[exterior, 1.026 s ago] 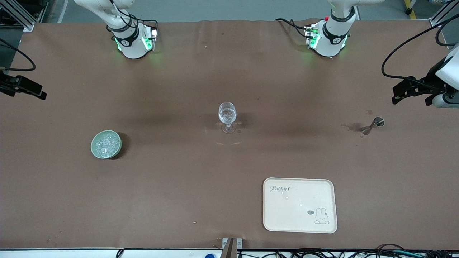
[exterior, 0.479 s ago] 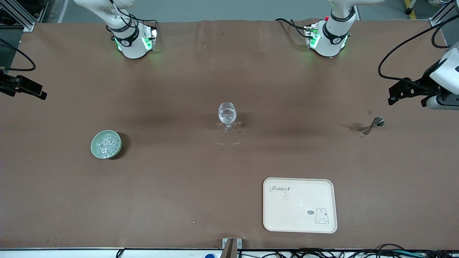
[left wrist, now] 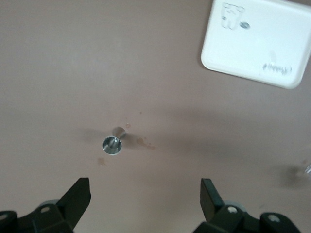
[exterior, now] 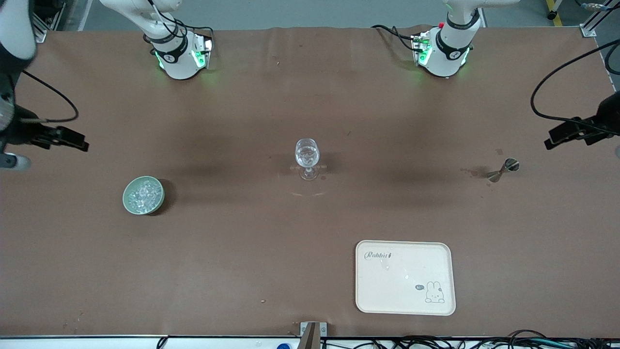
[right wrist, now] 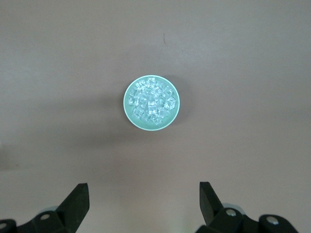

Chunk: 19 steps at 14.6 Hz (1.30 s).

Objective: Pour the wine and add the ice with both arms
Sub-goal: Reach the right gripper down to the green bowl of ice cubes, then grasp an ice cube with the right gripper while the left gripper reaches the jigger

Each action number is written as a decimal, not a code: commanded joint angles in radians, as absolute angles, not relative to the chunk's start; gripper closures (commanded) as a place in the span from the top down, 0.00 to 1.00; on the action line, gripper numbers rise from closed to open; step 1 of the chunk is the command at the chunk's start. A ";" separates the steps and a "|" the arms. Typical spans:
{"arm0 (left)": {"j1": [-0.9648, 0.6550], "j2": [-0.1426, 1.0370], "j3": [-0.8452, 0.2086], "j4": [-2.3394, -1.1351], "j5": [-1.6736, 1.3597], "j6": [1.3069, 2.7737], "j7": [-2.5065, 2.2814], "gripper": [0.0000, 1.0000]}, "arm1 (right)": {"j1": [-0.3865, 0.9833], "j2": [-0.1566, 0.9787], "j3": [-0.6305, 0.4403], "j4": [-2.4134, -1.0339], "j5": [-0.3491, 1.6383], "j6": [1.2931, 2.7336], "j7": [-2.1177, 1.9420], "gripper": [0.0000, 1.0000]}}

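The ice (right wrist: 151, 103) fills a green bowl (exterior: 143, 195) toward the right arm's end of the table, heaped in 1 place so a gripper can pick from it. The glass (exterior: 307, 158) stands upright mid-table, between the 2 arms, where both can likely reach it; whether it holds liquid cannot be told. A small metal jigger (exterior: 503, 169) lies on its side toward the left arm's end, with stains beside it. A cream tray (exterior: 405, 277) sits nearer the camera.

The right gripper (right wrist: 144, 206) hangs over the table near the bowl, fingers spread and empty, seemingly lining up on the ice. The left gripper (left wrist: 145, 204) hangs near the jigger, fingers spread too, holding nothing.
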State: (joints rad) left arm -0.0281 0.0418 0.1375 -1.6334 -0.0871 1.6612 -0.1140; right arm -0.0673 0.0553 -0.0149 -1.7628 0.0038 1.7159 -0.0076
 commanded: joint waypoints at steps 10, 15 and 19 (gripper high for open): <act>-0.021 0.326 0.471 -1.629 -0.539 1.635 -0.454 1.00 | -0.044 0.268 -0.015 -2.157 -0.003 2.420 -0.098 1.00; -0.006 0.503 0.523 -1.631 -0.685 1.592 -0.474 1.00 | -0.081 0.334 -0.020 -2.158 -0.006 2.508 -0.178 0.99; 0.049 0.650 0.604 -1.631 -0.869 1.516 -0.399 1.00 | -0.074 0.334 -0.020 -2.161 -0.006 2.502 -0.172 0.88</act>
